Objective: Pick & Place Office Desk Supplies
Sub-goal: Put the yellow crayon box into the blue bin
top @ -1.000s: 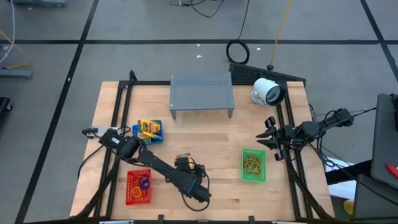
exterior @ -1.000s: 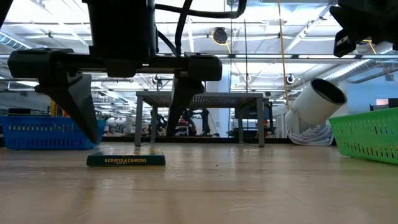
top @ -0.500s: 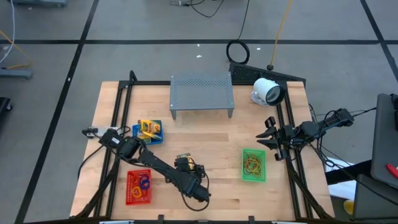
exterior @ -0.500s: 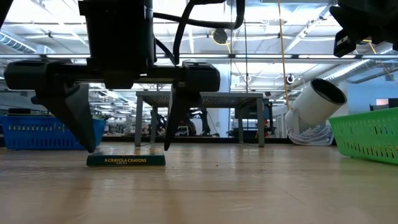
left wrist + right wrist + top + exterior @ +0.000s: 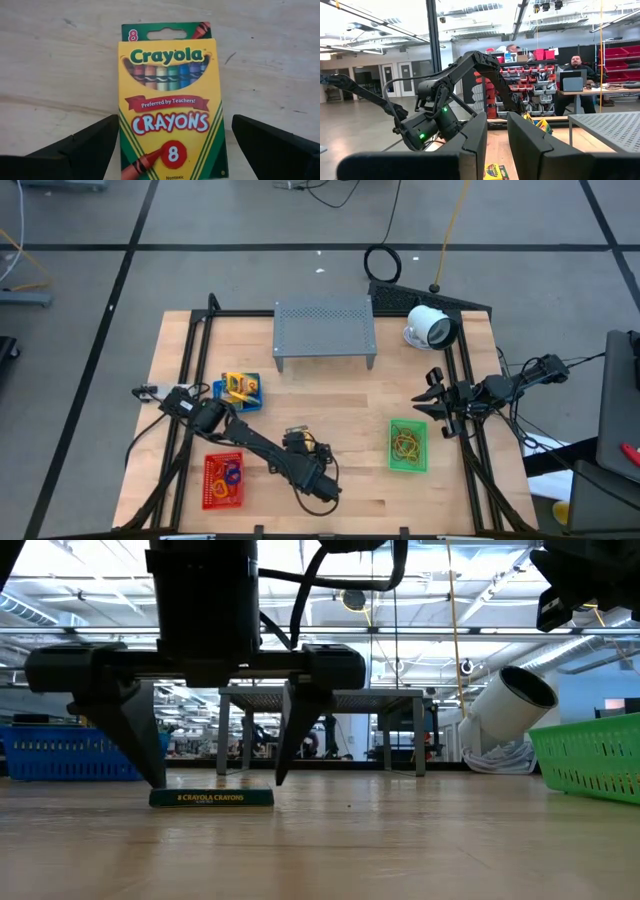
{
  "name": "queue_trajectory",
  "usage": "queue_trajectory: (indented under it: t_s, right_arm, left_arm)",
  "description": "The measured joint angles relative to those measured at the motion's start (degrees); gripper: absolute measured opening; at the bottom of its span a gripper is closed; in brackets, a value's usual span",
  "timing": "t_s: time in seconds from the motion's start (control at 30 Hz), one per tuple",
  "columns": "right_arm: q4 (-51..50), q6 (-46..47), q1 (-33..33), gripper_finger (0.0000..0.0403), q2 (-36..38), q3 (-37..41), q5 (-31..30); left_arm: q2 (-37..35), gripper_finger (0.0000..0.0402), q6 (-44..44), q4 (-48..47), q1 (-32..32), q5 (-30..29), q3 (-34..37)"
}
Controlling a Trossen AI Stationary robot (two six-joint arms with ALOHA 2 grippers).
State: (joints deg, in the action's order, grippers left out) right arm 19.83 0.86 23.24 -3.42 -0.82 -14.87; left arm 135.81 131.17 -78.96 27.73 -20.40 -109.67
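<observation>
A yellow crayon pack (image 5: pixel 170 110) lies flat on the table near its middle. My left gripper (image 5: pixel 218 780) stands over it, pointing down and open, with one finger on each side of the pack. In the high view the gripper (image 5: pixel 297 449) hides the pack. The blue basket (image 5: pixel 240 390) holds more crayon packs. The red basket (image 5: pixel 223 480) and the green basket (image 5: pixel 407 446) hold rubber-band loops. My right gripper (image 5: pixel 428 395) waits mostly shut above the table's right edge. My left gripper comes from above, its fingers across the pack's width. One finger (image 5: pixel 95 145) stands against the pack's long side edge (image 5: pixel 121 130); I cannot tell for sure that it touches. The other finger (image 5: pixel 270 145) stands apart from the opposite edge. The pack rests flat on the table.
The grey perforated stand (image 5: pixel 324 330) and the white round device (image 5: pixel 430 327) sit at the far side. Bare wood lies between the left gripper and the green basket. The near edge is some way behind the left gripper. People sit in the room beyond (image 5: pixel 577 65).
My left gripper has come down until its fingertips reach the table on both sides of the pack, and has shifted slightly toward the table's right edge. The pack has slid a little the same way, still flat.
</observation>
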Motion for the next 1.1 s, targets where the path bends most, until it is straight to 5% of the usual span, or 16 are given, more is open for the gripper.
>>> queue_trajectory:
  t_s: [1.1]
  right_arm:
    - [0.00, 0.00, -0.02, 0.0066, 0.02, 0.00, 0.00]
  left_arm:
    - [2.73, 0.0399, -0.15, 1.26, -0.24, 1.18, -0.15]
